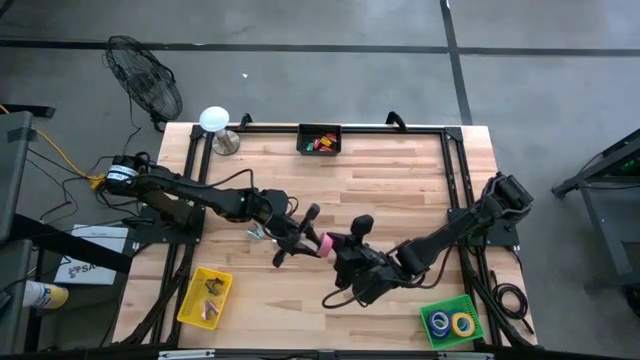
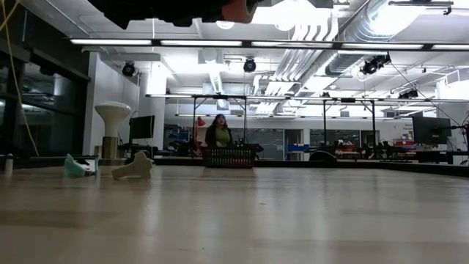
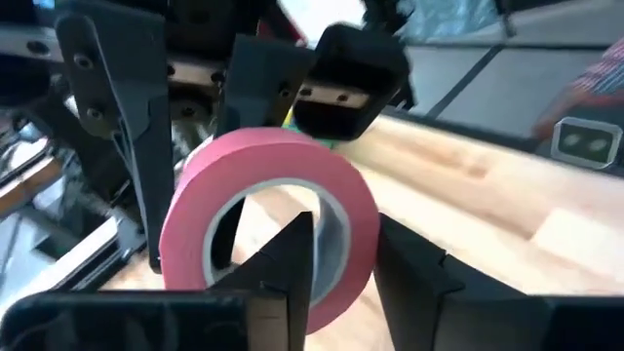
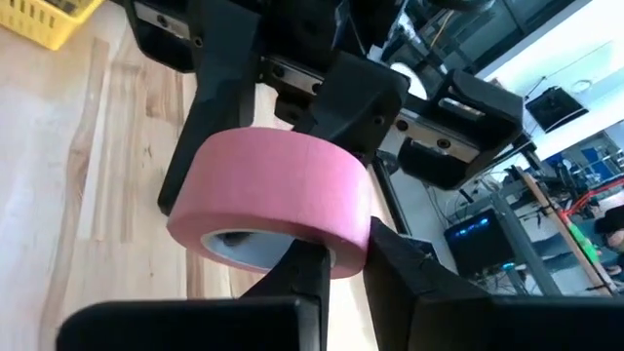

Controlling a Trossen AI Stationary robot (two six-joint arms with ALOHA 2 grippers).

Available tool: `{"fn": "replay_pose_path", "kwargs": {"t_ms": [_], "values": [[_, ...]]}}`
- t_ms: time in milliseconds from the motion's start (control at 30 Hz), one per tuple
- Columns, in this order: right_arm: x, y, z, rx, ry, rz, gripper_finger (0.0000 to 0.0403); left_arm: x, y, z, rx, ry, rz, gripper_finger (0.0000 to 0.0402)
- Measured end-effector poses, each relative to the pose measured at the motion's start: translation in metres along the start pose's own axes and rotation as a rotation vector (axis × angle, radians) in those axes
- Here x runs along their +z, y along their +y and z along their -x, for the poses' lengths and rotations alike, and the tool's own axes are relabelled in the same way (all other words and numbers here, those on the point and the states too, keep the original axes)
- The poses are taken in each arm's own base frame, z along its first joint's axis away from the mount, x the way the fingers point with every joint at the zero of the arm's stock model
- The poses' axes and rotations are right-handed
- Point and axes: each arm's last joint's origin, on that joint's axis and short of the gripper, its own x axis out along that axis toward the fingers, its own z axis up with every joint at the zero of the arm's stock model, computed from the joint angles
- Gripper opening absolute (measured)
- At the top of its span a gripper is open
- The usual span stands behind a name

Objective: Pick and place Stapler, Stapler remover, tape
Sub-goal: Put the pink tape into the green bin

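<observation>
One roll of pink tape (image 1: 324,244), ring-shaped with grey inner core, held above mid-table (image 1: 400,190), well left of the green basket (image 1: 452,322); left gripper (image 1: 300,240) opening around its wall, right gripper (image 1: 340,247) clenched on it.

Left pincer (image 1: 300,236) against right pincer (image 1: 338,247)

An open-plan robotics lab or workshop: exposed ceiling ducts (image 2: 366,29), strip lights (image 2: 220,42), concrete floor (image 1: 300,60), far workbenches with monitors (image 2: 141,126), and a wooden table (image 1: 400,190) in a metal frame.
</observation>
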Motion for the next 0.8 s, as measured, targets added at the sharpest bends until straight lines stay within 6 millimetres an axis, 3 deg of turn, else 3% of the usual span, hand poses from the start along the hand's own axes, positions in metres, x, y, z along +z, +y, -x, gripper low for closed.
{"fn": "replay_pose_path", "kwargs": {"t_ms": [433,633,800], "values": [[-0.018,-0.017,-0.013,0.101,0.164,-0.149,0.0033,-0.001,0.003,0.013,0.169,0.216,-0.068,0.0245],[-0.029,-0.032,0.003,0.231,0.317,-0.272,0.0033,-0.001,0.002,0.028,0.232,0.375,-0.047,0.0259],[-0.045,-0.044,0.022,0.349,0.569,-0.376,0.0033,-0.003,-0.001,0.036,0.217,0.466,-0.018,0.0259]]}}
